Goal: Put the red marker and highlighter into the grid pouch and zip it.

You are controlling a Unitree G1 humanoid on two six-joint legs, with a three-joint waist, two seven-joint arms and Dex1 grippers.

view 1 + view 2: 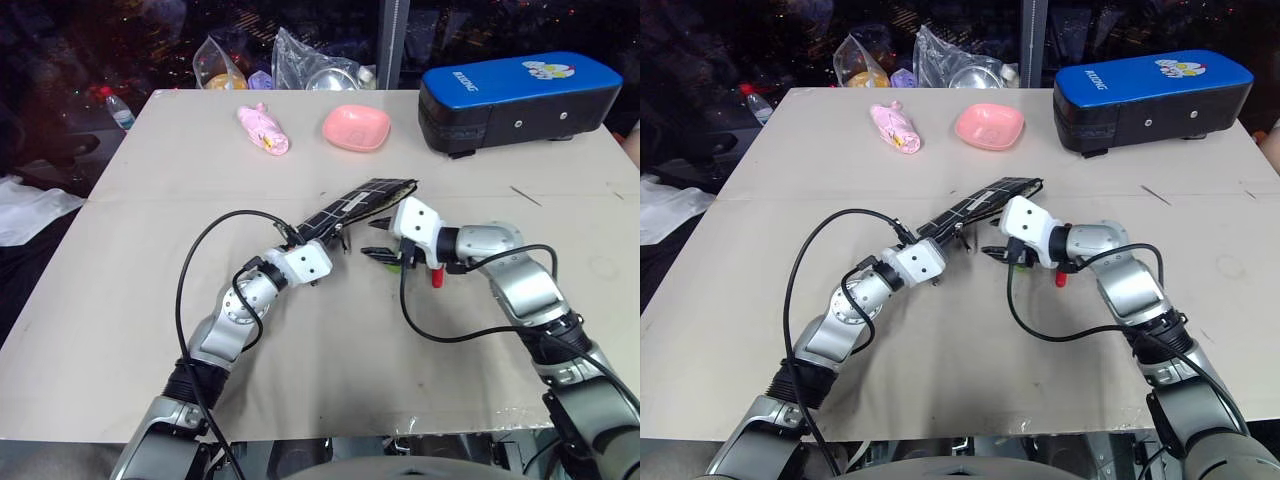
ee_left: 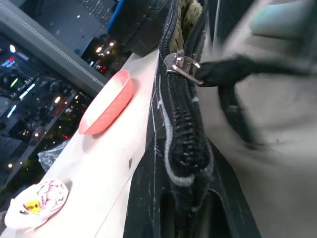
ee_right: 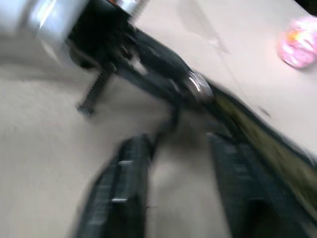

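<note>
**A:** Head camera first — where is the pouch?

**B:** The grid pouch [image 1: 362, 203] is held up off the table [image 1: 120, 300] near its middle, tilted, its far end toward the pink bowl [image 1: 356, 127]. The left gripper [image 1: 335, 240] is clamped on its near end. The right gripper [image 1: 378, 252] sits just beside that end, its black fingers parted with nothing between them.

**A:** And the pens?

**B:** Under the right wrist a red tip shows, the red marker [image 1: 437, 277], with a bit of green beside it, the highlighter [image 1: 394, 265] — both on the table, outside the pouch. At the far edge stand a blue-and-black hard case [image 1: 515, 98] and a pink wrapped bundle [image 1: 264, 128].

**A:** Left wrist view?

**B:** The pouch's zipper edge [image 2: 182, 124] runs away from the camera, and the metal zipper pull [image 2: 181, 65] sits partway along it. Past the pull the mouth gapes open. A black cord tied to the pull hangs off to the right. The bowl lies beyond.

**A:** Right wrist view?

**B:** Blurred. Its own two fingers [image 3: 121, 193] stand apart, and the pouch edge crosses ahead of them.
</note>
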